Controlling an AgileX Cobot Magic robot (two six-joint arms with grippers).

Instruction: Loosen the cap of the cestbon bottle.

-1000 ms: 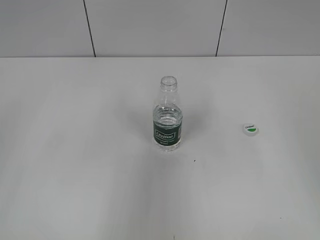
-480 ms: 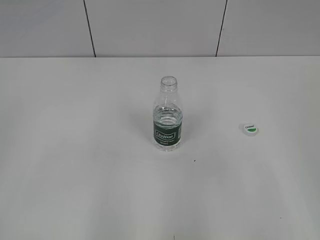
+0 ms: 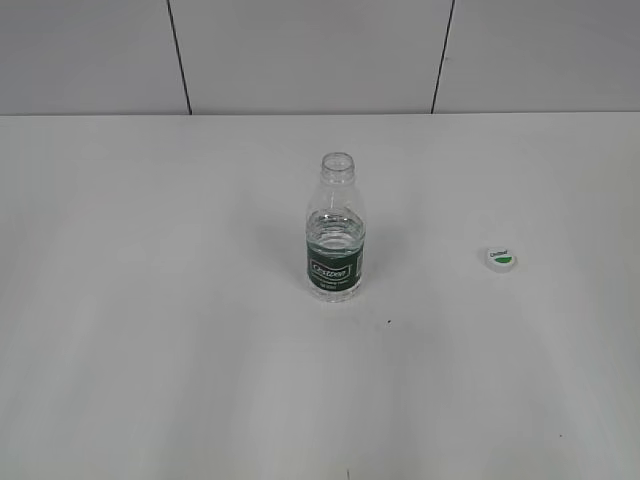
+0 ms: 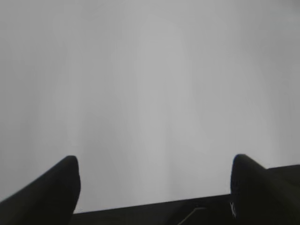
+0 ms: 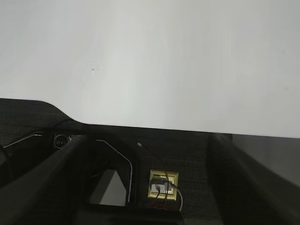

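Note:
The cestbon bottle (image 3: 336, 232) stands upright mid-table, clear with a dark green label, its neck open with no cap on it. The cap (image 3: 501, 259), white with a green half, lies flat on the table well to the bottle's right. Neither gripper shows in the exterior view. In the left wrist view my left gripper (image 4: 154, 161) is open and empty, its dark fingertips (image 4: 65, 173) wide apart over bare white table. In the right wrist view my right gripper (image 5: 147, 140) is open and empty, its dark fingers (image 5: 243, 173) spread wide. Neither wrist view shows the bottle or cap.
The white table (image 3: 150, 350) reaches back to a grey panelled wall (image 3: 300, 50). A tiny dark speck (image 3: 389, 322) lies in front of the bottle. The dark floor with a small brass-coloured socket shows under the right gripper.
The cap still lies flat on the table at the same spot. The bottle has not moved.

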